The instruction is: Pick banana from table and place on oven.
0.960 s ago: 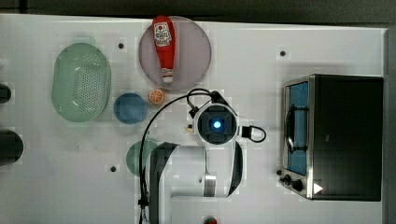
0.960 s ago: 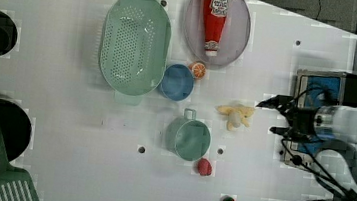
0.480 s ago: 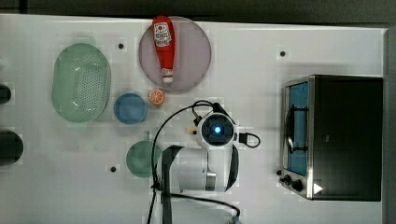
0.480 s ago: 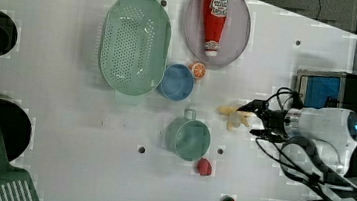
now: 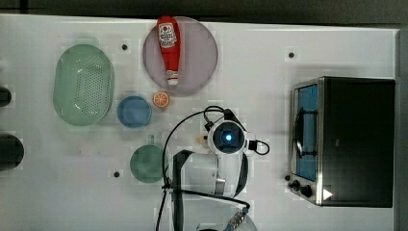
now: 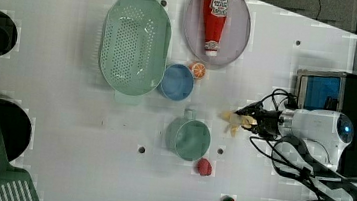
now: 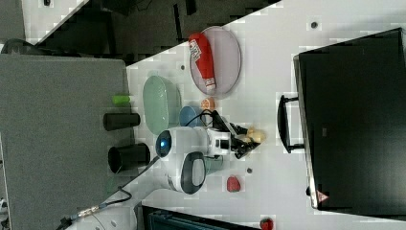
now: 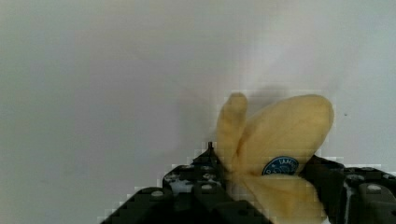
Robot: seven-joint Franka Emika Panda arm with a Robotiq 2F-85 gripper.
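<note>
The pale-yellow banana (image 8: 280,135) lies on the white table (image 5: 269,57), its peel strips splayed. In the wrist view it sits between my two black fingers (image 8: 205,163), which press on both its sides. My gripper (image 6: 247,122) is low over the table and shut on the banana (image 6: 234,120), between the green cup and the oven. From the right view the banana (image 7: 253,135) pokes out beyond the gripper (image 7: 244,140). The oven (image 5: 358,139) stands at the top view's right, black top up, door toward the arm. In the top view my wrist hides most of the banana (image 5: 200,140).
A green cup (image 5: 147,163), a blue bowl (image 5: 134,111) and an orange slice (image 5: 161,99) lie to the top view's left of the arm. Farther off are a green colander (image 5: 83,84) and a ketchup bottle (image 5: 168,48) on a grey plate (image 5: 197,67). A red strawberry (image 6: 204,166) sits near the cup.
My gripper has come down toward the left view's left onto the banana, and its fingers have closed in on it from wide open.
</note>
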